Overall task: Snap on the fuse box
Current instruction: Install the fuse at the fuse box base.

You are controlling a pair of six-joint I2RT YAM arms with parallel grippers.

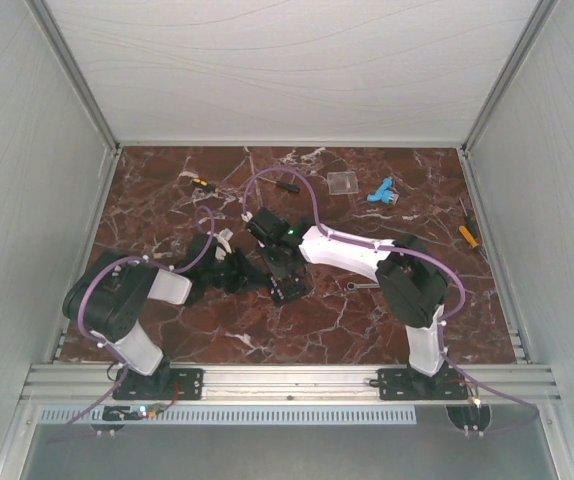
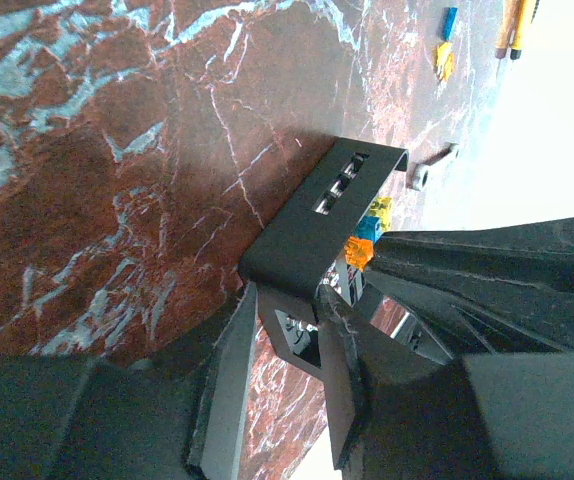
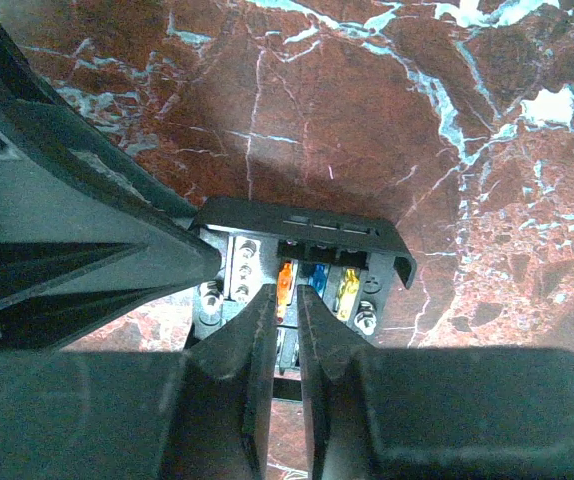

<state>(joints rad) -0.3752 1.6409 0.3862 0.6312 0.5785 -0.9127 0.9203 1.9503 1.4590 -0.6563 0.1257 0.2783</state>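
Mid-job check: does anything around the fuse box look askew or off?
Yes. The cover sits tilted over the fuse box, one edge raised, leaving orange, blue and yellow fuses exposed. It is not seated flush.

Red-brown marble table (image 1: 267,335): clear square plate (image 1: 344,182), blue connector (image 1: 381,191), orange-handled screwdriver (image 1: 469,232), small wrench (image 1: 359,286), yellow-black tool (image 1: 199,183).

The fuse box (image 3: 297,215) is black, with orange, blue and yellow fuses (image 3: 319,280) just ahead of the right tool (image 3: 287,295). The right tool and left tool (image 2: 287,310) are black. The counter (image 3: 367,100) beneath both tools is dark red-brown, marble-patterned, with white veining. The cables (image 1: 297,180) are purple.
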